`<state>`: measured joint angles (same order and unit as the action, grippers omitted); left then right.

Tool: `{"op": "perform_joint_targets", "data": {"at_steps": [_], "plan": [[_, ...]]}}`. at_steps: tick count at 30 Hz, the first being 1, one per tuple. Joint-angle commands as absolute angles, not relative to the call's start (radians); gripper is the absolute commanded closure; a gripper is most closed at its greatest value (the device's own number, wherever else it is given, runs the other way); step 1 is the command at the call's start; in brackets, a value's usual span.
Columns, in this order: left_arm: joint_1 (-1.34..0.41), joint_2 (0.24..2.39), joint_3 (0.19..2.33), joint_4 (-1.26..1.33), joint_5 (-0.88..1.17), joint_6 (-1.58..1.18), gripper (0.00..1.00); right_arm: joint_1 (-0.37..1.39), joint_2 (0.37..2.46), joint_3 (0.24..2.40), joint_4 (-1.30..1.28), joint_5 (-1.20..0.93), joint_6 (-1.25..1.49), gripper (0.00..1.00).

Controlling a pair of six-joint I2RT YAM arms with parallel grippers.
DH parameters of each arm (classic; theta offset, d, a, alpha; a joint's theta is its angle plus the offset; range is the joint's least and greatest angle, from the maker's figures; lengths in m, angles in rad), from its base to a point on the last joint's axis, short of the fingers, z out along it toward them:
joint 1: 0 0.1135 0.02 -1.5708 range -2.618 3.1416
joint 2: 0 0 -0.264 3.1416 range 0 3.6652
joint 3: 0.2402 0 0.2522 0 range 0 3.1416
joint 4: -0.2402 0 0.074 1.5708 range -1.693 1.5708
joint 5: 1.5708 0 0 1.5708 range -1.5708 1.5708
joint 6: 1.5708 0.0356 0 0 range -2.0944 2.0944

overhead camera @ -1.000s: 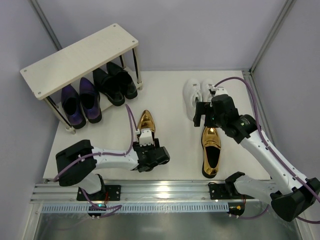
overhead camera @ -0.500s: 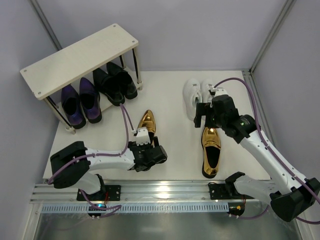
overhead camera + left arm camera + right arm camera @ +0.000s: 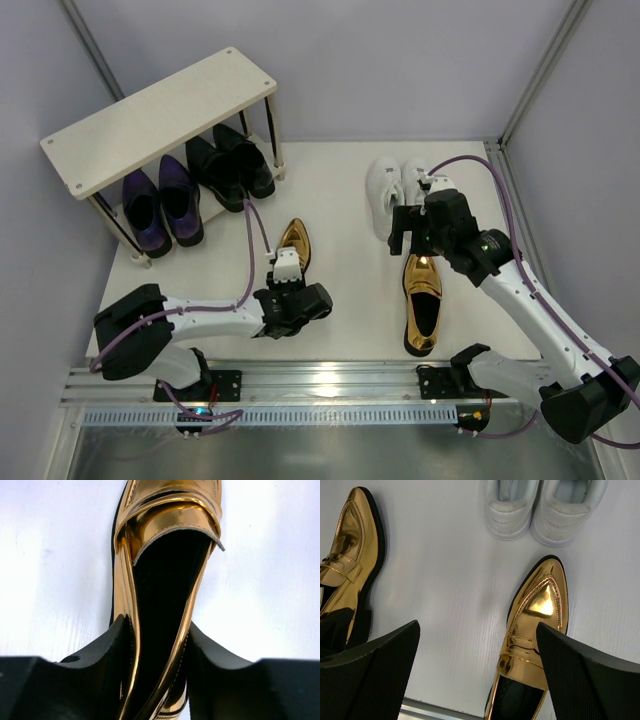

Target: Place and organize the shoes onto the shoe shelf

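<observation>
From where I stand, the left gripper [image 3: 157, 650] has its black fingers [image 3: 102, 650] pinching the heel end of one shiny metallic gold loafer [image 3: 293, 240], one finger on each side wall. The loafer lies out from the front right corner of the low two-tier beige shoe shelf [image 3: 160, 110]. I can't tell whether its sole has left the white table [image 3: 340, 180].

A grip that far back will likely let the long toe droop. I'd lift slowly, keep the squeeze firm on that slick finish, and raise the toe above the shelf's front edge before moving in. Then I'd set it down toe-first, to one side, so its partner fits beside it.

The shelf's upper board carries nothing. The lower tier holds the glossy purple pointed dress shoes [image 3: 160, 205] at the left end and the glossy black pointed dress shoes [image 3: 228, 165] at the right end, heels poking out.

Well to the right of the shelf, the right gripper [image 3: 412, 232] hangs with fingers spread wide, holding nothing. It is over the toe of the second gold loafer [image 3: 422, 295], with the white lace-up sneakers [image 3: 393, 188] just beyond.
</observation>
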<state>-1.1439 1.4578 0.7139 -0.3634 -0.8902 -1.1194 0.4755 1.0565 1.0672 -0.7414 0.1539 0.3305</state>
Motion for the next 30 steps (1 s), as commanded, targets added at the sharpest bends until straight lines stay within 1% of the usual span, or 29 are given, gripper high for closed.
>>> {"op": "perform_joint_targets", "data": {"at_steps": [1,2,6,10,14,16,20,24,28,29,30], "plan": [[-1.12,1.447,0.654,-0.246,-0.839,-1.075,0.9,0.471,1.063,1.08,-0.727,0.147,0.31,0.02],[-1.12,1.45,0.649,-0.241,-0.833,-1.08,1.0,0.469,1.065,1.078,-0.729,0.146,0.31,0.02],[-1.12,1.453,0.66,-0.258,-0.815,-1.06,1.0,0.468,1.066,1.077,-0.729,0.141,0.314,0.02],[-1.121,1.384,0.715,-0.317,-0.857,-0.985,1.0,0.468,1.066,1.078,-0.727,0.146,0.319,0.02],[-1.123,1.324,0.891,-0.503,-0.917,-0.931,1.0,0.468,1.063,1.078,-0.721,0.149,0.325,0.02],[-1.123,1.302,0.945,-0.575,-0.934,-0.896,1.0,0.465,1.063,1.077,-0.716,0.153,0.328,0.02],[-1.123,1.255,1.037,-0.598,-0.954,-0.807,0.99,0.46,1.065,1.077,-0.706,0.153,0.33,0.02],[-1.123,1.27,1.162,-0.646,-0.994,-0.724,1.0,0.451,1.066,1.081,-0.698,0.152,0.327,0.02],[-1.12,1.307,1.319,-0.657,-1.064,-0.592,1.0,0.44,1.069,1.095,-0.699,0.149,0.314,0.02],[-1.117,1.31,1.386,-0.62,-1.077,-0.49,1.0,0.437,1.068,1.097,-0.701,0.149,0.31,0.02],[-1.1,1.315,1.429,-0.6,-1.084,-0.444,1.0,0.434,1.069,1.101,-0.7,0.147,0.305,0.02]]}}
